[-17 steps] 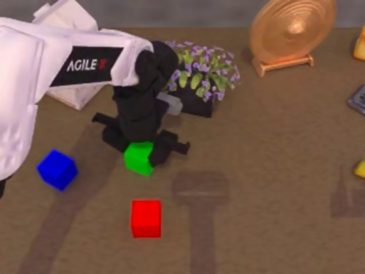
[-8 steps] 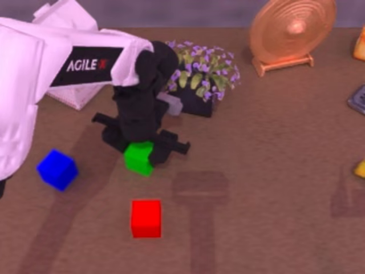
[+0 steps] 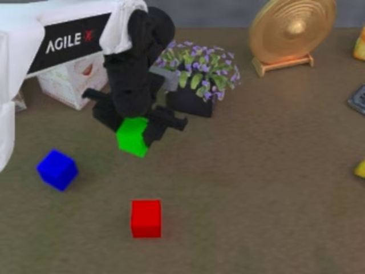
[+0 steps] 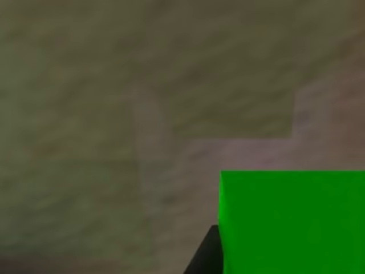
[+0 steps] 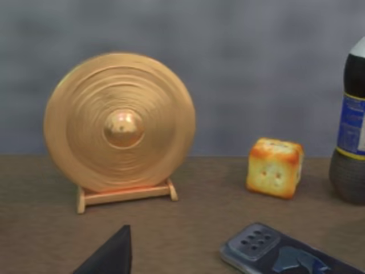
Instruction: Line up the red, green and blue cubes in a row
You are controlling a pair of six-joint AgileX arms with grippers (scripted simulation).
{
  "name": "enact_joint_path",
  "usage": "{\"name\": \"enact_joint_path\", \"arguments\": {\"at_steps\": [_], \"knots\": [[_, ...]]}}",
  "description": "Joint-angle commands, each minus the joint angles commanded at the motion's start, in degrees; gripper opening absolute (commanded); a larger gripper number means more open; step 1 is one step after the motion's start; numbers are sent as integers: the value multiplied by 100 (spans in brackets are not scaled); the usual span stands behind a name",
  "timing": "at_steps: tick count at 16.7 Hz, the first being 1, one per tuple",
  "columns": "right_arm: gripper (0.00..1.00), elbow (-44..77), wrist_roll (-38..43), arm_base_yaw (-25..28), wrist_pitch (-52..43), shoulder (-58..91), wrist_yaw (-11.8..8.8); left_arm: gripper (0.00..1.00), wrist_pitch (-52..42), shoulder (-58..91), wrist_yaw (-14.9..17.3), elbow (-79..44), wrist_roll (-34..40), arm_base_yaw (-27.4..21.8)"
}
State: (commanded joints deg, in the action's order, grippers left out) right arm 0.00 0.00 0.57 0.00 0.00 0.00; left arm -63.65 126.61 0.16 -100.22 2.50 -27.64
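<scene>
The left jaws (image 3: 136, 130) are closed on the green cube (image 3: 133, 136), which sits between the two black fingers and appears lifted clear of the counter (image 3: 256, 188), though the top view alone does not settle the gap. In the left wrist view the green cube (image 4: 292, 221) fills the near corner, with one dark finger edge just beside it and bare counter beyond.

Nearer the front edge than the jaws, the red cube (image 3: 146, 217) rests flat on the counter, well apart from the held cube. To the left of the jaws and slightly forward of them lies the blue cube (image 3: 57, 169), turned at an angle, also well apart. The three cubes do not stand in one row.

Just behind the jaws stands a potted plant (image 3: 199, 74) with purple flowers. Behind and to the left of the jaws, a white carton (image 3: 71, 85) lies partly under the left arm.

Farther back and to the right, a gold disc on a wooden stand (image 3: 291, 31) stands upright.

The right jaws are outside the top view. The right wrist view shows the gold disc (image 5: 120, 128), a toast-coloured die (image 5: 274, 166) and a dark bottle (image 5: 351, 125).
</scene>
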Motion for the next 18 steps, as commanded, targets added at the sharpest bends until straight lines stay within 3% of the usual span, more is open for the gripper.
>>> {"name": "enact_joint_path", "arguments": {"at_steps": [6, 9, 12, 18], "knots": [[100, 0, 0, 0, 0, 0, 0, 0, -86, -47, -3, -62, 3, -28], [100, 0, 0, 0, 0, 0, 0, 0, -116, -63, -7, -68, 385, -259], [100, 0, 0, 0, 0, 0, 0, 0, -169, -135, -13, -4, 1298, -698], [100, 0, 0, 0, 0, 0, 0, 0, -259, -434, -17, 305, 3849, -1778]]}}
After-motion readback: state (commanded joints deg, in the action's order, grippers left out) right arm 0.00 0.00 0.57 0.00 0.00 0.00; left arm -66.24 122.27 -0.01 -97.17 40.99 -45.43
